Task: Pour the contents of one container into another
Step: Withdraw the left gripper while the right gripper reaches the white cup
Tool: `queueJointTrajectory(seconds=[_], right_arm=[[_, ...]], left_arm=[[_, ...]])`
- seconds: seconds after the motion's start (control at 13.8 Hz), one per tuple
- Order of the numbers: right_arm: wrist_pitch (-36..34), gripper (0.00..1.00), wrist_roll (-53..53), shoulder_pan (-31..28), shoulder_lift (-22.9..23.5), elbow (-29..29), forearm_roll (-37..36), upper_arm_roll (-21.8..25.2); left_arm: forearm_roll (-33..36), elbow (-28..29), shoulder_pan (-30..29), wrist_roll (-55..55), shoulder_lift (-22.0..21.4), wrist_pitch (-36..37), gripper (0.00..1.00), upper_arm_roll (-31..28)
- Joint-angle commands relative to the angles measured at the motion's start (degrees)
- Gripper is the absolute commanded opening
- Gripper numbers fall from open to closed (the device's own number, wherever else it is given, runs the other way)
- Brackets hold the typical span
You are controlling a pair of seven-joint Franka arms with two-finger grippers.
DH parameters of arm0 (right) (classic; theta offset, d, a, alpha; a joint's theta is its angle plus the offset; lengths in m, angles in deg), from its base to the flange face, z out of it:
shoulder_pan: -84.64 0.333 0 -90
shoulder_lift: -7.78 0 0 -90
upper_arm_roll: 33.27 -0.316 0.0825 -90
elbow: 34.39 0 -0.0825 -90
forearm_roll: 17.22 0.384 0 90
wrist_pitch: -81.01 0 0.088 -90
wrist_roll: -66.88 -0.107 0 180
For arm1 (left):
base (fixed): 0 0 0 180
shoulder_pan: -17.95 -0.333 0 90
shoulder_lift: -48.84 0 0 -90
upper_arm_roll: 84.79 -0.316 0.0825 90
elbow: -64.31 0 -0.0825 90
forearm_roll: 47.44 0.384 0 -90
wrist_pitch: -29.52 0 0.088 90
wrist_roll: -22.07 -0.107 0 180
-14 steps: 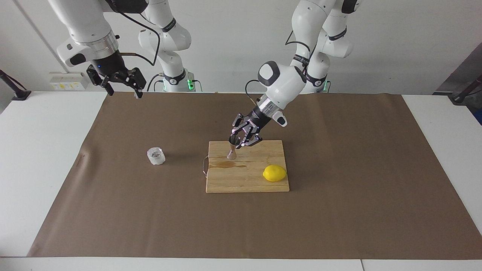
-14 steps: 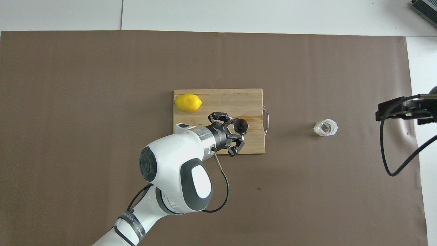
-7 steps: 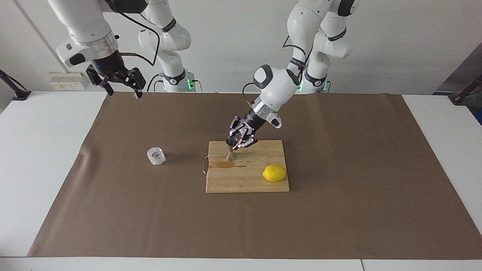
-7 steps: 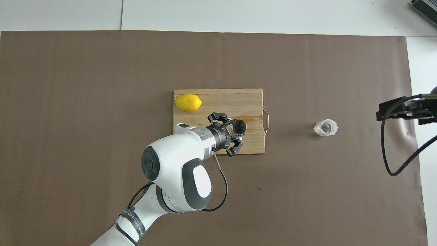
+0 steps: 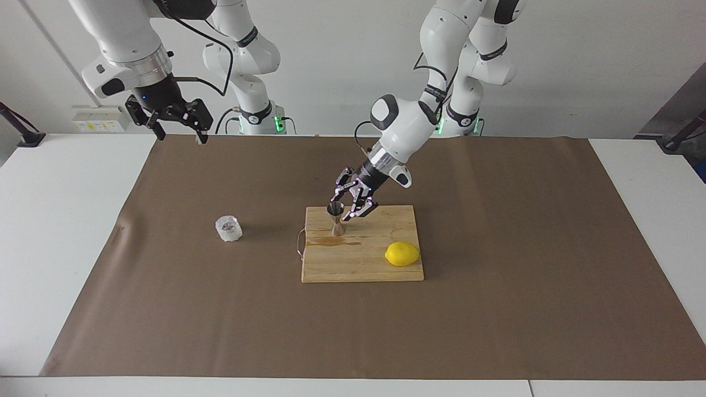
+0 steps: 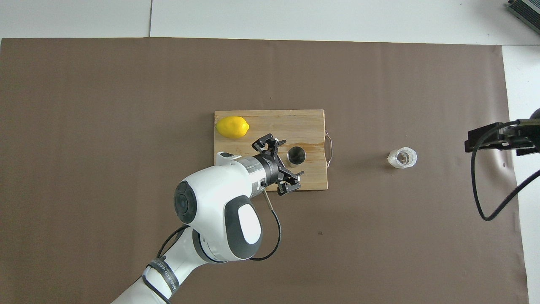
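The steel jigger (image 5: 336, 220) (image 6: 296, 155) stands upright on the wooden cutting board (image 5: 364, 267) (image 6: 270, 120), near the board's handle end. My left gripper (image 5: 345, 208) (image 6: 291, 157) is open. Its fingers stand to either side of the jigger's upper cone, apart from it. The clear faceted glass cup (image 5: 228, 229) (image 6: 402, 157) sits on the brown mat toward the right arm's end, away from both grippers. My right gripper (image 5: 182, 135) (image 6: 470, 141) hangs open and holds nothing, high over the mat's edge by the right arm's base, where that arm waits.
A yellow lemon (image 5: 402, 253) (image 6: 232, 127) lies on the board's corner toward the left arm's end, farther from the robots than the jigger. A wet streak (image 5: 331, 241) marks the wood beside the jigger. A wire handle (image 5: 299, 242) sticks out of the board toward the cup.
My left gripper has opened and let go of the jigger, which went from tilted in the grip to standing upright on the board. The right arm has not moved.
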Motion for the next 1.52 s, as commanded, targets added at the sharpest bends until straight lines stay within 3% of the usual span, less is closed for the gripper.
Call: queueJointTrajectory(seconds=[0.0,0.22,0.58,0.94,1.45], right_arm=[[2.36,1.0,1.71,-0.08,-1.84,-2.95,0.66,-0.49],[9.03,1.0,9.58,-0.16,-3.24,-8.47,3.02,-0.49],[18.53,1.0,30.14,-0.16,-4.21,-16.74,3.03,-0.49],[28.36,1.0,50.96,-1.04,-2.11,-23.94,3.9,-0.49],[36.99,1.0,87.37,-5.61,7.47,-27.2,15.07,-0.49]], left_arm=[[1.43,0.93,-1.56,1.06,-4.67,6.08,1.0,-1.47],[3.79,0.32,-5.06,1.06,-7.66,13.89,1.0,-2.53],[19.42,-7.4,-14.47,1.24,-7.67,33.49,1.0,-2.44],[35.51,-10.67,-18.08,-0.95,-7.41,39.32,1.0,-2.44],[39.91,-10.67,-26.78,-27.47,-10.56,49.42,1.0,-2.53]])
